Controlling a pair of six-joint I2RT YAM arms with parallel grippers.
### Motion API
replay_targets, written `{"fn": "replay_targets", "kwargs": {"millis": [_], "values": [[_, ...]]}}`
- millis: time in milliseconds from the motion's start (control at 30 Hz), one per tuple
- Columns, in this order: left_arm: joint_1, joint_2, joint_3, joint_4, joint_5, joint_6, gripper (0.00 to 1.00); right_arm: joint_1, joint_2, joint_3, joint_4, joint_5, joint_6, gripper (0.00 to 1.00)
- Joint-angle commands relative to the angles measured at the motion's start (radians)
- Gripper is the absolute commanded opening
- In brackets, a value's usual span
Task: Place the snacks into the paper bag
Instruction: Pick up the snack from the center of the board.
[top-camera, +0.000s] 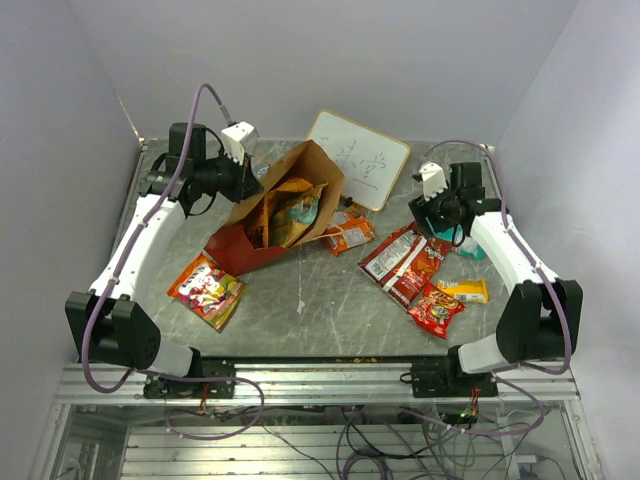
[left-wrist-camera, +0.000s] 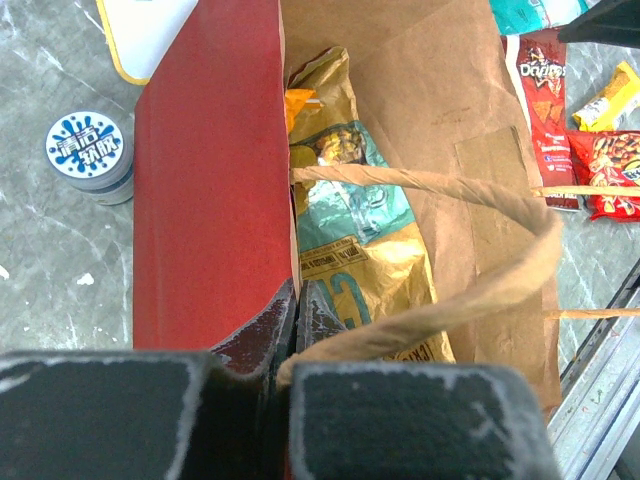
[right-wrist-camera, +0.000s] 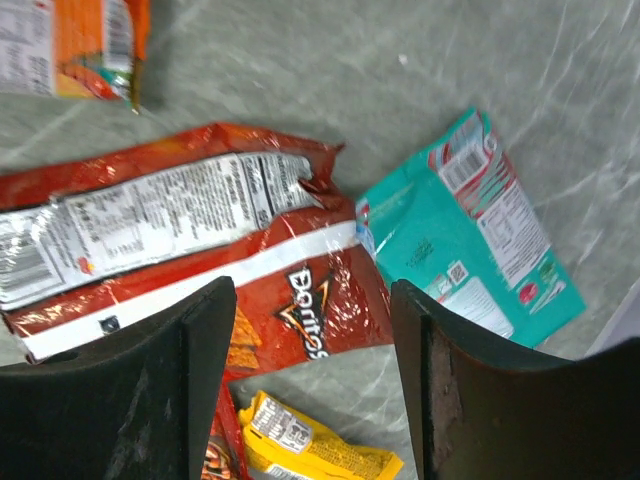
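Shut tight, the left jaws are seen pinched on the rim of the paper bag (left-wrist-camera: 210, 200), at its red wall. A twisted paper handle (left-wrist-camera: 500, 280) loops out just beside them. The right jaws are held wide apart with nothing between them, above a maroon Doritos packet (right-wrist-camera: 310, 310) and a teal packet (right-wrist-camera: 470, 240), near the right edge of the bench (top-camera: 330, 320).

Nearest, toward the front left corner, an orange cartoon-printed packet (top-camera: 207, 290) is laid flat. Toward the front right, a red snack packet (top-camera: 435, 310) is found, with a small yellow bar (top-camera: 462, 290) just beside it on the side of the right edge. Beyond these the Doritos packet is laid with its printed back up. The teal packet is set just to its right.

Nearer the middle, a small orange packet (top-camera: 347, 233) is placed just beside the paper bag; whether they touch cannot be told. The paper bag itself is leaned over, left of centre toward the back, with its brown inside exposed. A gold-and-teal chip bag (left-wrist-camera: 350, 230) and an orange bag (left-wrist-camera: 300, 105) are held inside it. A round blue-and-white tin (left-wrist-camera: 88, 150) is seen near its red wall in the left wrist view. At the back edge, a white writing board (top-camera: 358, 158) is laid behind the bag.
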Motion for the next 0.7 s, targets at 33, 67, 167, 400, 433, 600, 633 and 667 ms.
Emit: {"fn": "replay_targets", "kwargs": {"millis": [33,67,167,400,433,600,633,667], "values": [[-0.008,-0.045,-0.013,0.081,0.010,0.012,0.07,-0.098,0.092,0.054,-0.084,-0.100,-0.013,0.66],[-0.008,-0.048,-0.015,0.083,0.010,0.012,0.07,-0.112,0.108,0.059,-0.092,-0.100,-0.015,0.67],[-0.008,-0.051,-0.019,0.087,0.014,0.010,0.07,-0.156,0.150,0.069,-0.112,-0.105,-0.022,0.68],[-0.008,-0.052,-0.017,0.085,0.023,0.012,0.07,-0.245,0.249,0.105,-0.164,-0.129,-0.052,0.69],[-0.008,-0.053,-0.017,0.085,0.024,0.012,0.07,-0.257,0.258,0.108,-0.170,-0.140,-0.057,0.69],[-0.008,-0.056,-0.018,0.085,0.022,0.017,0.07,-0.308,0.298,0.112,-0.195,-0.203,-0.064,0.68],[-0.008,-0.056,-0.018,0.085,0.022,0.019,0.07,-0.313,0.301,0.107,-0.191,-0.207,-0.060,0.68],[-0.008,-0.057,-0.019,0.084,0.022,0.019,0.07,-0.318,0.300,0.102,-0.187,-0.211,-0.060,0.68]]}}
